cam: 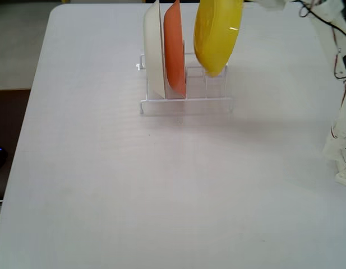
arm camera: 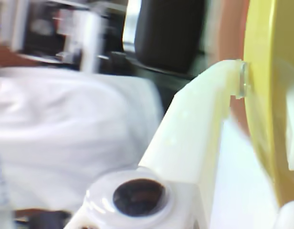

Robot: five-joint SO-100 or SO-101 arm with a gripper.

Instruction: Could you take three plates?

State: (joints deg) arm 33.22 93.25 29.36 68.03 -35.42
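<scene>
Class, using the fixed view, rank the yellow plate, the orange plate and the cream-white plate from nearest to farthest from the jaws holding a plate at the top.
1. yellow plate: held by the gripper, lifted above the rack's right slots.
2. orange plate: standing in the rack, just left of the yellow one.
3. cream-white plate: leftmost in the rack, farthest away.
</scene>
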